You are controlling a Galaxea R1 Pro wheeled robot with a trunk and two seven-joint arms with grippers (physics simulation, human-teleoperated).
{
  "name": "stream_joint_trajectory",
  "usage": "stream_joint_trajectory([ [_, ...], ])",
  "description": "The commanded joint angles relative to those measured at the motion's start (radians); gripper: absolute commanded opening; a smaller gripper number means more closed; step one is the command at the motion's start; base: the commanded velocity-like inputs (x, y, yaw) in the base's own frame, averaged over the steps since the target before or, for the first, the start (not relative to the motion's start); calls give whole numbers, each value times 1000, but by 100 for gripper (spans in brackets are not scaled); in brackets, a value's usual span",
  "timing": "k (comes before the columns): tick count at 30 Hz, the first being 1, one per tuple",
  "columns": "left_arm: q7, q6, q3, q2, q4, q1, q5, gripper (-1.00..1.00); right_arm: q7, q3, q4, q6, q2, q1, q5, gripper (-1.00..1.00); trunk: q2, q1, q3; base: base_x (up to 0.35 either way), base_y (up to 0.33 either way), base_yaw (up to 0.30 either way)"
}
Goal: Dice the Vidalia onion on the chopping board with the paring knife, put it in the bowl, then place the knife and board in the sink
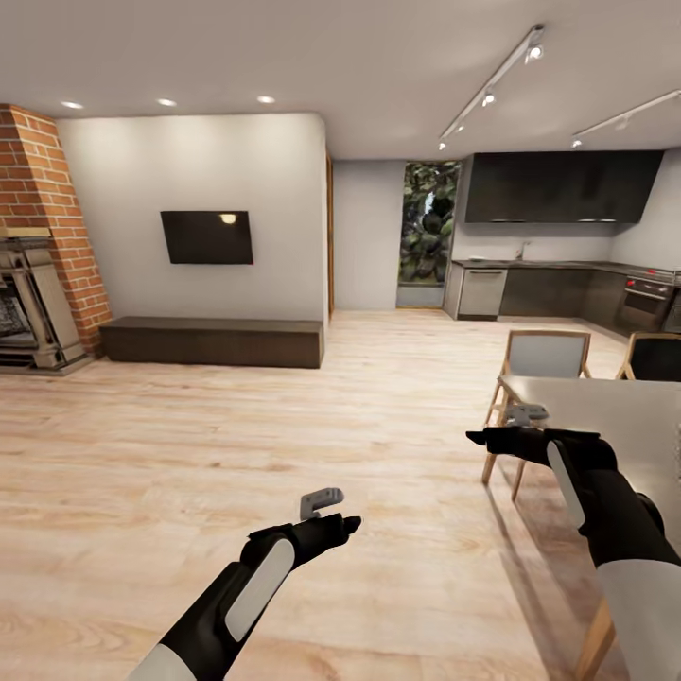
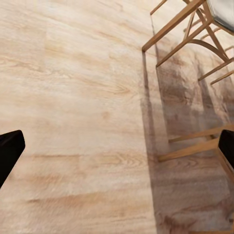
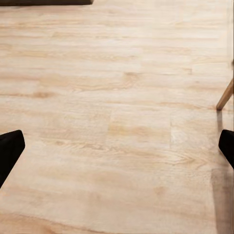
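Note:
I stand in a living room, and the kitchen lies far ahead at the right. Its dark countertop (image 1: 549, 266) runs under black wall cabinets, with the sink faucet visible on it. The Vidalia onion, chopping board, paring knife and bowl are out of view. My left gripper (image 1: 345, 523) is held low over the wooden floor, open and holding nothing; its dark fingertips (image 2: 9, 151) sit wide apart in the left wrist view. My right gripper (image 1: 478, 437) hangs beside a dining table, also open and holding nothing, with fingertips (image 3: 9, 148) spread over bare floor.
A grey dining table (image 1: 615, 416) with wooden chairs (image 1: 544, 357) stands close at my right; chair legs (image 2: 190, 29) cross the left wrist view. A low dark bench (image 1: 213, 340), wall TV (image 1: 206, 236) and brick fireplace (image 1: 38, 274) line the left. Light wood floor (image 1: 378, 397) leads toward the kitchen.

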Motion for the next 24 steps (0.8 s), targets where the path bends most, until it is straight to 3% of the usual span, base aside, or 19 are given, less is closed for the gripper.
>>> stream_joint_trajectory([
  [1, 9, 2, -1, 1, -1, -1, 11, 100, 2, -1, -9, 6, 0, 2, -3, 100, -1, 1, -1, 343, 0, -243],
  [11, 9, -3, 1, 2, -1, -1, 8, 100, 1, -1, -22, 4, 0, 7, 1, 100, -1, 1, -1, 343, 13, -252],
  [24, 11, -36, -1, 1, 1, -1, 6, 100, 1, -1, -22, -1, -1, 9, 6, 100, -1, 1, -1, 343, 85, -17],
])
